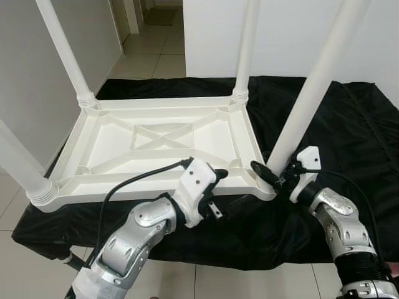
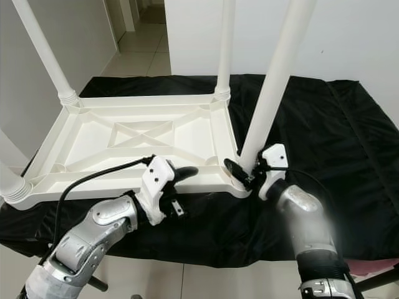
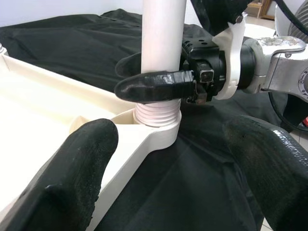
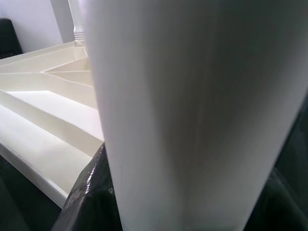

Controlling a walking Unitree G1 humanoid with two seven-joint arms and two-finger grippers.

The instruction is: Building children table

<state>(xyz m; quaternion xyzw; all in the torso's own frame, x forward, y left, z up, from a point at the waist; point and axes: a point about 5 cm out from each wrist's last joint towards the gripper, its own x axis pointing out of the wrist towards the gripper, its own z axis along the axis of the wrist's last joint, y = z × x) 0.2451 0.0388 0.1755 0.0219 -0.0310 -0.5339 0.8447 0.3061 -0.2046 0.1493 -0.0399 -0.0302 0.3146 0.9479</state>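
A white plastic children's table (image 1: 156,140) lies upside down on a black cloth (image 1: 340,124), its legs pointing up. My right gripper (image 1: 269,174) is shut on the near-right leg (image 1: 312,93) just above its threaded base (image 3: 156,115); the leg (image 4: 183,115) sits between its fingers (image 4: 86,202). My left gripper (image 1: 229,187) is open at the table's front rim, a little left of that corner. One finger (image 3: 72,183) is over the rim and the other (image 3: 269,163) over the cloth, with nothing between them.
Three more legs stand at the far left (image 1: 62,50), far right (image 1: 246,50) and near left (image 1: 19,162) corners. The cloth's front edge drops to a tiled floor (image 1: 19,205). A white wall (image 1: 37,75) is on the left and a doorway (image 1: 153,37) behind.
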